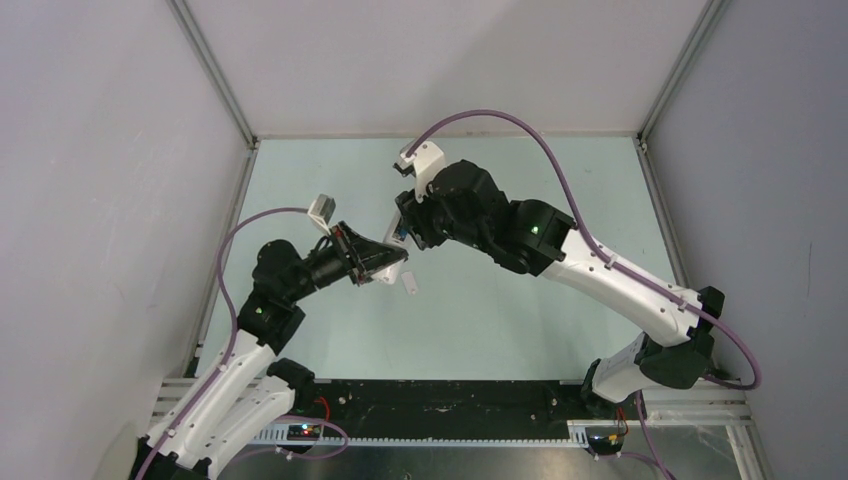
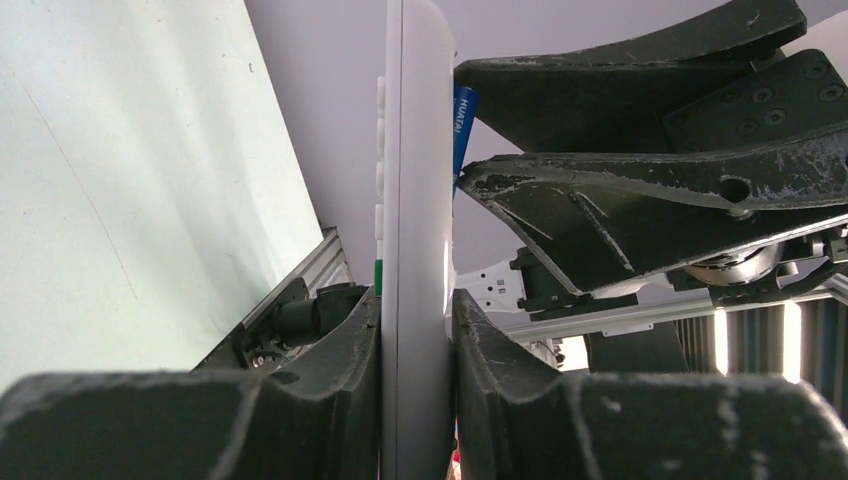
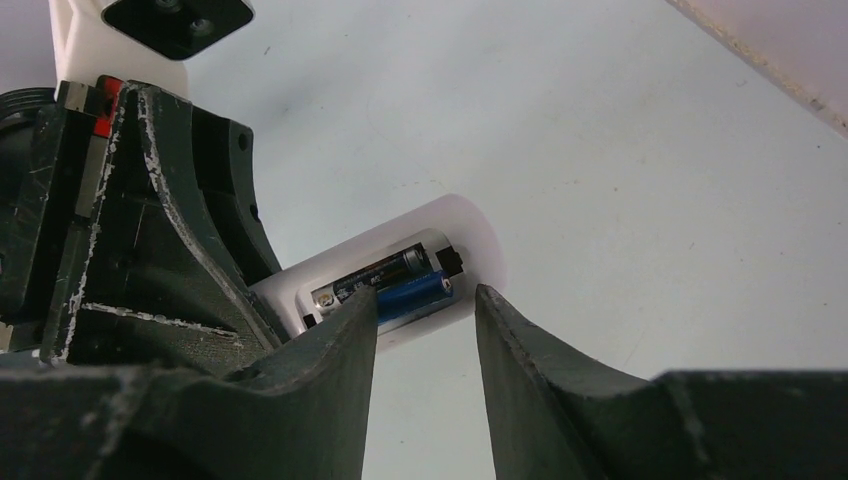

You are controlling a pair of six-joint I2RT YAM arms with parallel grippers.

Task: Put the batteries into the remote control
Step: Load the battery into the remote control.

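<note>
My left gripper (image 2: 415,300) is shut on the white remote control (image 2: 415,180) and holds it edge-on above the table. In the right wrist view the remote control (image 3: 470,235) shows its open battery bay. The dark battery lies in that bay, and the blue one (image 3: 415,295) is tilted with one end still sticking out. My right gripper (image 3: 425,298) is open just in front of the bay with nothing between its fingers. One fingertip (image 3: 360,305) sits close against the blue battery. From above, the two grippers meet at mid-table, left (image 1: 375,258) and right (image 1: 403,232).
A small white flat piece (image 1: 410,285) lies on the pale green table (image 1: 500,320) just below the grippers. Grey walls close the table in on the left, right and back. The right arm's purple cable (image 1: 500,115) arches over the far half.
</note>
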